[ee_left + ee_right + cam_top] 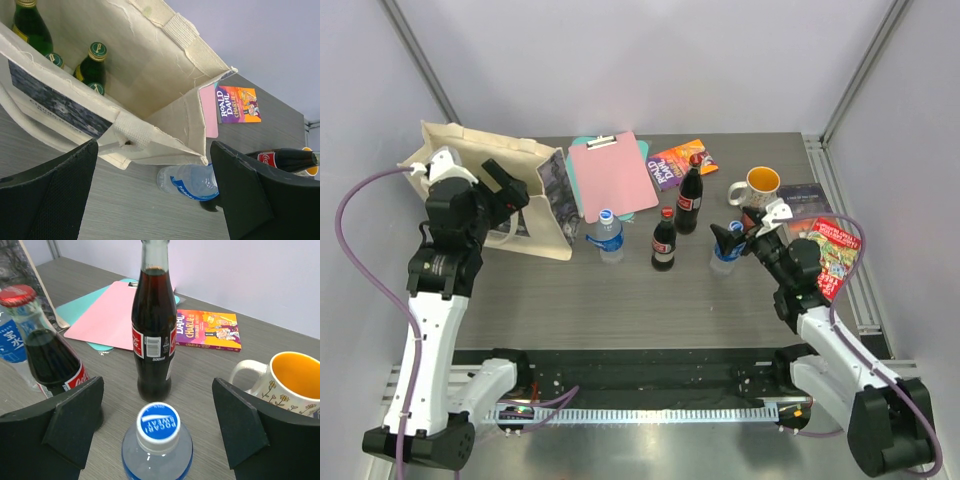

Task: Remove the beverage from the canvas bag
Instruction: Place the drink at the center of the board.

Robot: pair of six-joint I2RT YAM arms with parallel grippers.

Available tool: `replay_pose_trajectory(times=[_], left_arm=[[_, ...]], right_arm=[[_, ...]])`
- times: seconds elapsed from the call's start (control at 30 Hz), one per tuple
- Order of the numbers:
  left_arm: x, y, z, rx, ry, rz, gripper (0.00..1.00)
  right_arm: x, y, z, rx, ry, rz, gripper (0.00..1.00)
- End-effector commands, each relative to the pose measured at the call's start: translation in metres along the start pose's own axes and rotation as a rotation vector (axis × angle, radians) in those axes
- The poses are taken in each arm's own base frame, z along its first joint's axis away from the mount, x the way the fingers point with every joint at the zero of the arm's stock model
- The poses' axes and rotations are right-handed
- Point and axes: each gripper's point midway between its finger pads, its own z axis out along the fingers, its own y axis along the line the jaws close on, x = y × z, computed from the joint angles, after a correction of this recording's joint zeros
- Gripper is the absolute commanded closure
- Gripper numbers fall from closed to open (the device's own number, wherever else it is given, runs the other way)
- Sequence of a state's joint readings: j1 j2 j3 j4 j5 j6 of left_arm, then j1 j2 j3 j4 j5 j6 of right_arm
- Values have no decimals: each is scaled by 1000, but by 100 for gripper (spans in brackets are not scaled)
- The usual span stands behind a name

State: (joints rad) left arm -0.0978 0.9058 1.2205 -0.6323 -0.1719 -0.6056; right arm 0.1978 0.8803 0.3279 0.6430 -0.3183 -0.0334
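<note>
Several green bottles (92,67) stand inside the canvas bag (150,60), so beverages are left to extract. I have the left gripper (152,160) released, fingers in the air by the bag's near rim. The right gripper (157,390) is spread wide, clear of the Pocari bottle (158,427) on the table (210,365); I judge that bottle delivered.

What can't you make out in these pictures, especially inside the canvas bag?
- Top view: the inside of the canvas bag, hidden under the left gripper and its arm.
- Left wrist view: the bag wall and top edge cut off the green bottles inside, so their count is unclear.
- Right wrist view: the bottom edge cuts off the Pocari Sweat bottle; the top edge cuts off the cap of the middle cola bottle.
- Top view: the title of the dark book is too small.
</note>
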Motion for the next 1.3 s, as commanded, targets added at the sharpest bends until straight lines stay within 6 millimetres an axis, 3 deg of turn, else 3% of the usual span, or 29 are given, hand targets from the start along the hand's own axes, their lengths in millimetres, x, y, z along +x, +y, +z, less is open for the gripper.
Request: replay_pose_trajectory(times=[0.0, 0.03, 0.07, 0.13, 0.17, 0.33, 0.37, 0.43, 0.47, 0.53, 0.57, 0.63, 0.7, 0.73, 0.77, 0.8, 0.87, 0.9, 1.0, 1.13, 1.17, 1.2, 1.23, 1.27], left_arm=[[-21, -9, -5, 12, -37, 47, 7], [-28, -10, -5, 8, -44, 64, 7], [-29, -11, -5, 8, -41, 76, 7], [-31, -10, -2, -9, -31, 103, 7], [-36, -13, -3, -4, -40, 109, 7], [-42, -11, 4, -29, -34, 122, 6], [-41, -12, 8, -29, -25, 109, 6], [-43, -12, 13, -24, -25, 84, 6], [-41, -14, 18, -9, -10, 68, 6], [-46, -13, 24, -7, -16, 40, 6], [-47, -13, 27, -2, -13, 30, 6], [-52, -9, 37, 2, 1, -1, 6], [-52, -4, 46, -9, 23, -14, 6], [-56, -5, 47, -5, 15, -16, 5], [-59, -3, 48, -11, 10, -19, 5], [-62, 1, 50, -21, 2, -21, 5], [-63, 1, 52, -8, 10, -23, 5], [-66, 6, 52, -19, 2, -26, 5], [-64, 17, 52, -40, 7, -24, 6], [-65, 26, 47, -58, -8, -17, 6], [-67, 28, 45, -62, -13, -12, 6], [-69, 29, 44, -66, -17, -7, 6], [-70, 29, 43, -70, -20, -3, 6], [-72, 29, 42, -69, -25, 4, 6]], right_arm=[[-51, 10, 3, -80, -46, -64, 2], [-44, 13, 1, -103, 16, -69, 1], [-61, 16, 6, -133, 6, -81, 0], [-62, 32, 6, -232, 53, -67, 0], [-77, 36, 9, -272, 40, -75, 0], [-101, 65, 15, -476, 66, -17, 0], [-118, 66, 19, -487, 53, -8, 0], [-114, 73, 29, -526, 108, 37, 0], [-130, 76, 34, -542, 89, 37, 0], [-122, 84, 45, -571, 147, 87, 0], [-135, 98, 49, -609, 134, 85, 0], [-130, 112, 62, -641, 174, 137, 0], [-144, 143, 69, -713, 192, 207, 0], [-132, 156, 78, -741, 244, 247, 0], [-146, 167, 83, -765, 230, 254, 0], [-147, 190, 82, -811, 255, 271, 0], [-149, 212, 94, -856, 265, 234, 0], [-146, 235, 91, -903, 280, 204, 0], [-146, 267, 106, -980, 235, 44, 0], [-141, 291, 147, -958, 167, -164, 0], [-159, 294, 158, -947, 97, -226, 0], [-143, 301, 171, -945, 111, -257, 0], [-158, 306, 180, -912, 66, -299, 0], [-158, 311, 186, -910, 37, -355, 0]])
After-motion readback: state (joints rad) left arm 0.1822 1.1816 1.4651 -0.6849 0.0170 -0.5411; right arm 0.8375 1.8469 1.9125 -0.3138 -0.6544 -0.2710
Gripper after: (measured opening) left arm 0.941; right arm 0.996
